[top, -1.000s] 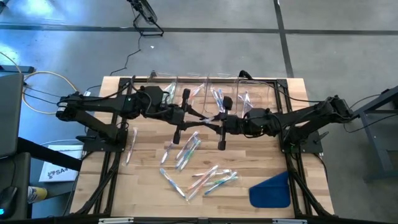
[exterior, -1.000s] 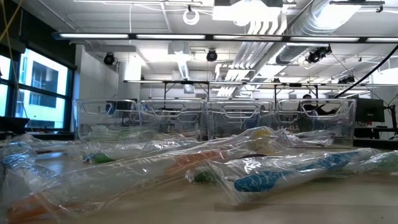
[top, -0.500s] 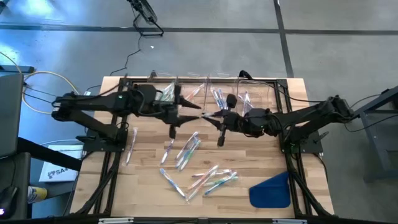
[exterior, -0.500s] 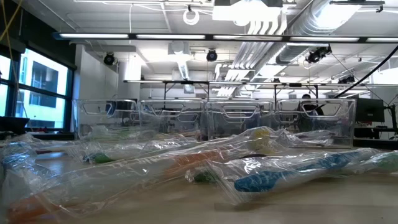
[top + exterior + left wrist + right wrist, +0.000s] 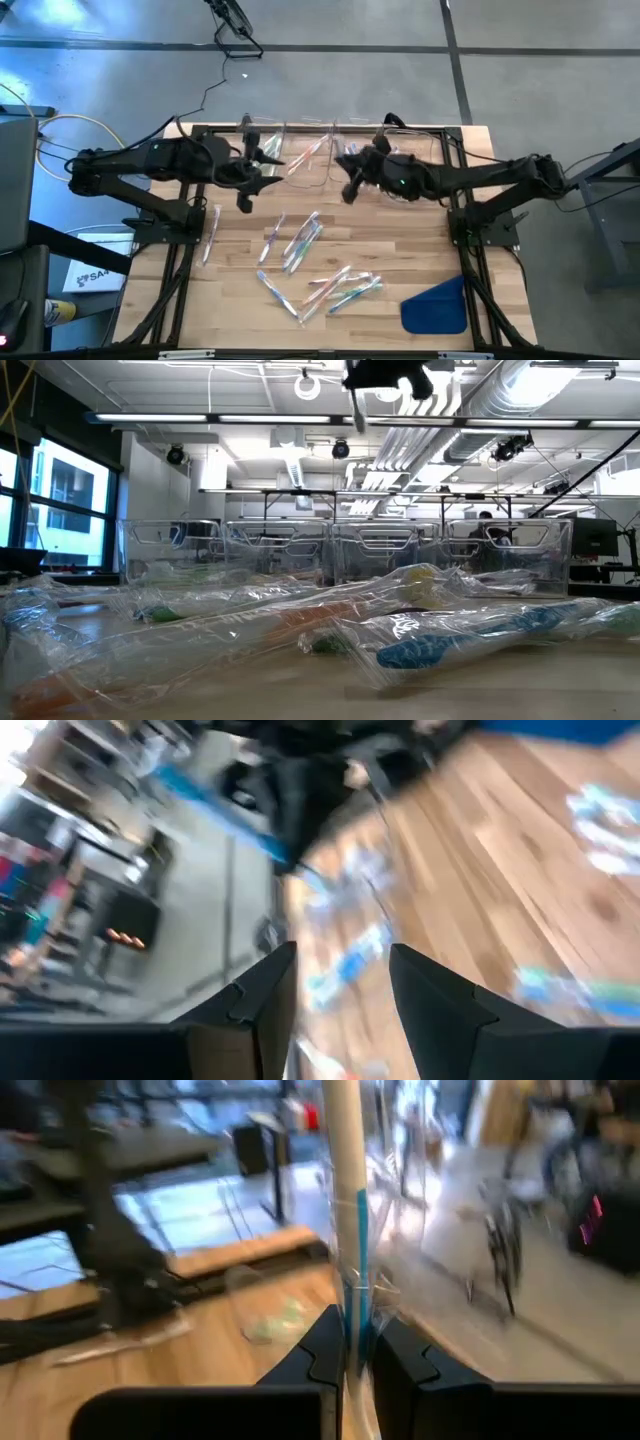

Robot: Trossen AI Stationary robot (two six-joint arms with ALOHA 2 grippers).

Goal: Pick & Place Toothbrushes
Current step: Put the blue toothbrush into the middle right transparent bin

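Several slim plastic-wrapped toothbrushes (image 5: 303, 238), clear with blue, green and pink-orange colouring, lie loose on the pale wooden table (image 5: 420, 250), in a scatter from the middle toward the near edge, with one more by the left arm's base. A row of clear plastic bins (image 5: 330, 150) stands along the far edge, and a few wrapped brushes already show inside them, so the sorting looks partly done, with most of the pile left to move.

The right gripper (image 5: 349, 183) is raised over the bins at the far side, its jaws clenched on a single white toothbrush with a blue stripe (image 5: 347, 1230), which stands upright between the dark fingers (image 5: 320, 1350) in the right wrist view. In the low view that arm hangs at the top of the picture with the thin brush dangling below it. This brush appears ready to be dropped into a bin.

The left gripper (image 5: 256, 172) hovers near the left end of the bin row with its jaws parted and nothing between them; its wrist view is blurred but shows a bare gap. A flat blue cloth-like piece (image 5: 436, 306) lies at the near right corner, well apart from the brushes.
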